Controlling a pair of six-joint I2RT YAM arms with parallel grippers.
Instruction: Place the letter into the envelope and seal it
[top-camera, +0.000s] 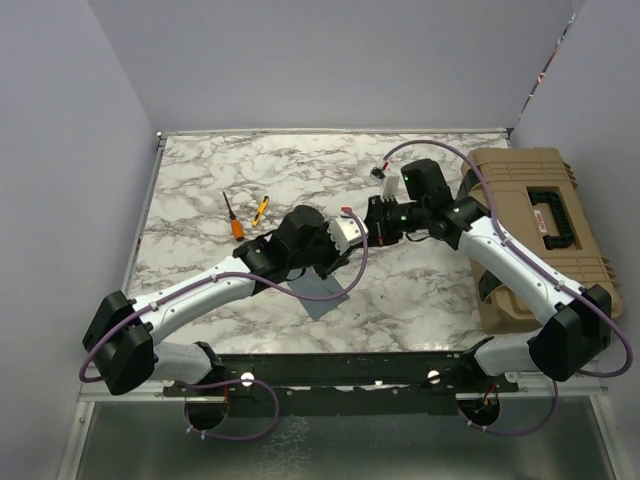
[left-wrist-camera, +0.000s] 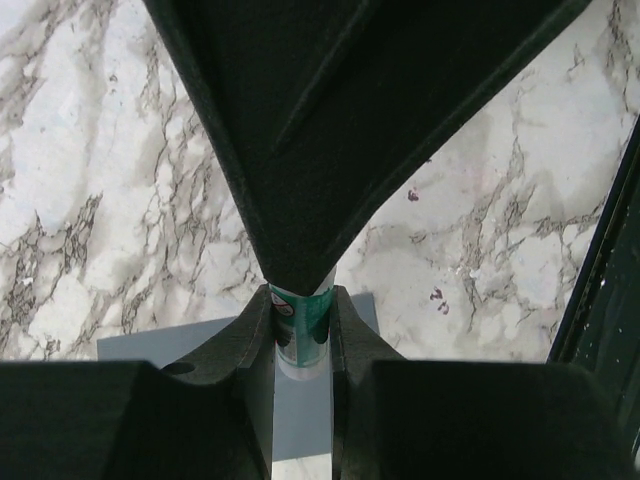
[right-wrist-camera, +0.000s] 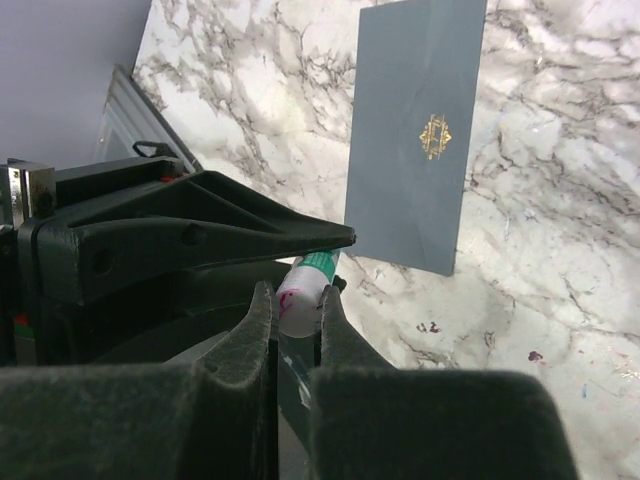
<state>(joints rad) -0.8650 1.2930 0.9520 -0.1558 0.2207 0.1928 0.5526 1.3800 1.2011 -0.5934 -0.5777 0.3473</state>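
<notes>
A slate grey-blue envelope (right-wrist-camera: 415, 130) (top-camera: 325, 300) with a small gold mark lies flat on the marble table; a corner of it shows under the left arm and between the left fingers (left-wrist-camera: 300, 410). Above it both grippers meet on a white and green glue stick (left-wrist-camera: 302, 315). My left gripper (left-wrist-camera: 302, 322) is shut on the stick's green-printed body. My right gripper (right-wrist-camera: 297, 300) is shut on the stick's white end (right-wrist-camera: 300, 298), which carries a red mark. From above, the left gripper (top-camera: 335, 240) and the right gripper (top-camera: 372, 225) are tip to tip. The letter is out of view.
A tan hard case (top-camera: 530, 230) fills the table's right side. An orange-handled screwdriver (top-camera: 233, 218) and a small yellow tool (top-camera: 260, 208) lie at the left middle. A small white camera mount sits on the right gripper. A black rail (top-camera: 350, 370) runs along the near edge.
</notes>
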